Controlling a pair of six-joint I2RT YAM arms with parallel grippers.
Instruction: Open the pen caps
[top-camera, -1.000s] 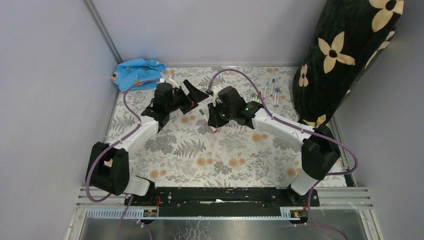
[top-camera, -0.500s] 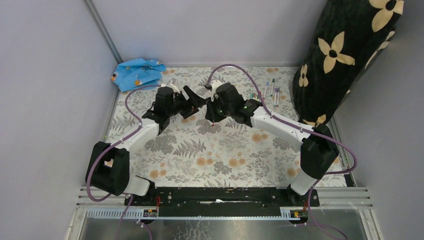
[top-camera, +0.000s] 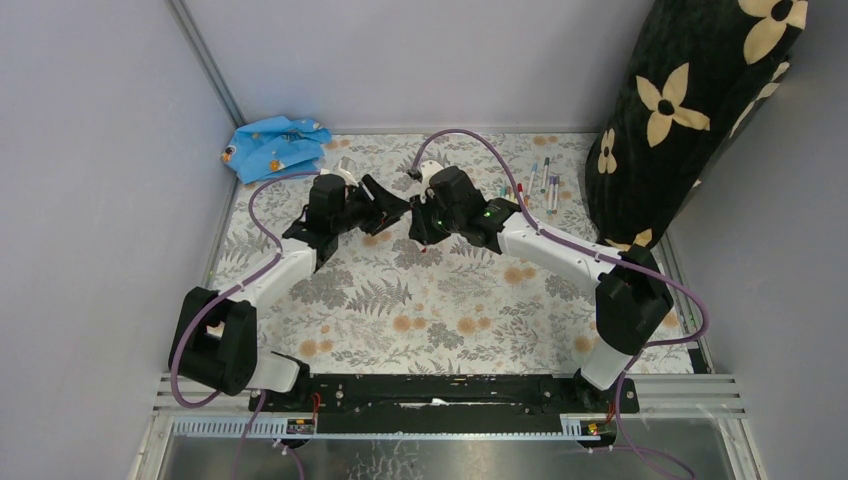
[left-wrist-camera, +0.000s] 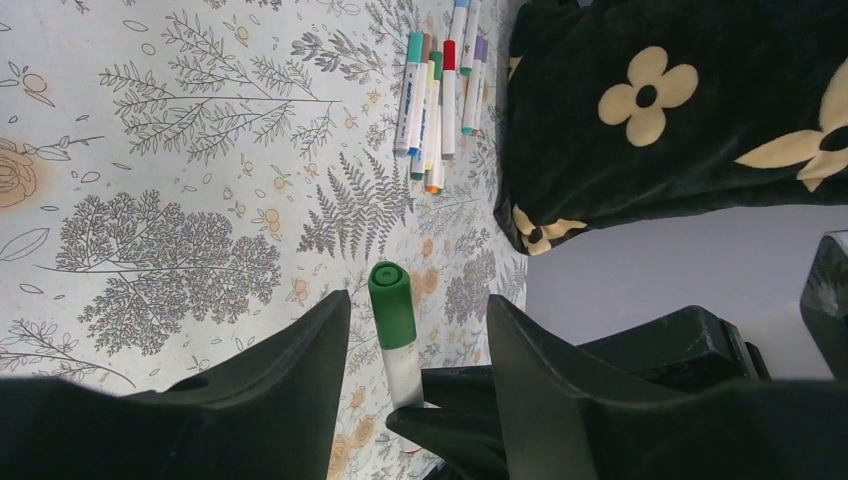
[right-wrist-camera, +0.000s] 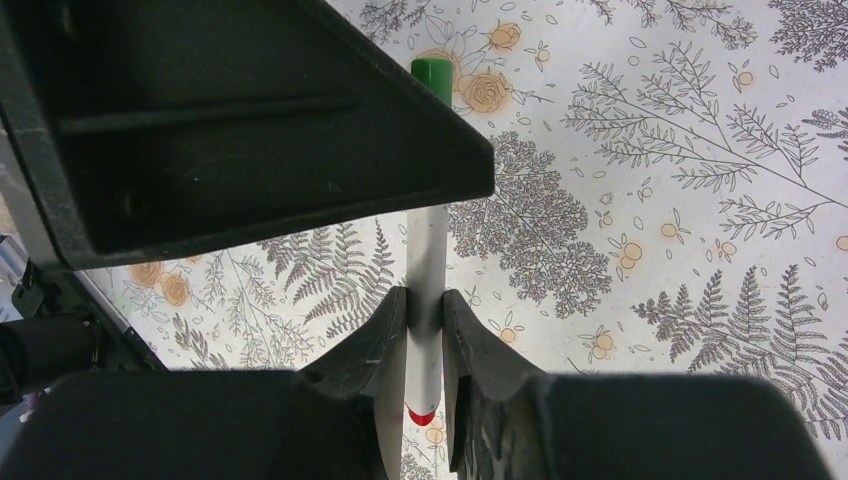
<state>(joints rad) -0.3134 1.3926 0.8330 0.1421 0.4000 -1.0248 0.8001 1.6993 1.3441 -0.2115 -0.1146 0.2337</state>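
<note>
Above the middle of the fern-printed surface (top-camera: 400, 310), the two arms meet tip to tip around a single marker pen (right-wrist-camera: 427, 240). The right hand (right-wrist-camera: 425, 305) is clamped on the pen's white barrel, its fingers pressing both sides, with a red end showing just below the grip. The pen's green cap (left-wrist-camera: 392, 300) points toward the left hand (left-wrist-camera: 415, 305), whose fingers stand apart on either side of it. A gap shows on both sides, so nothing grips the cap yet. The remaining pens (left-wrist-camera: 435, 100) lie in a loose row on the surface near the black flowered cushion (top-camera: 700, 110), all seemingly still capped. A blue cloth (top-camera: 275, 142) sits in the far left corner, well apart.

Several things could spoil the pull from here. The cap sits nearer one left finger than the other, so that finger would likely touch first and shove the pen sideways, twisting it in the right hand's hold. If the left fingers land too far down, they may pinch barrel as well as cap, and pulling would separate nothing. A pull off the pen's axis could jam the cap or drag the smooth barrel through the right fingers. A shallow pinch on the cap's rounded end could slip off.
</note>
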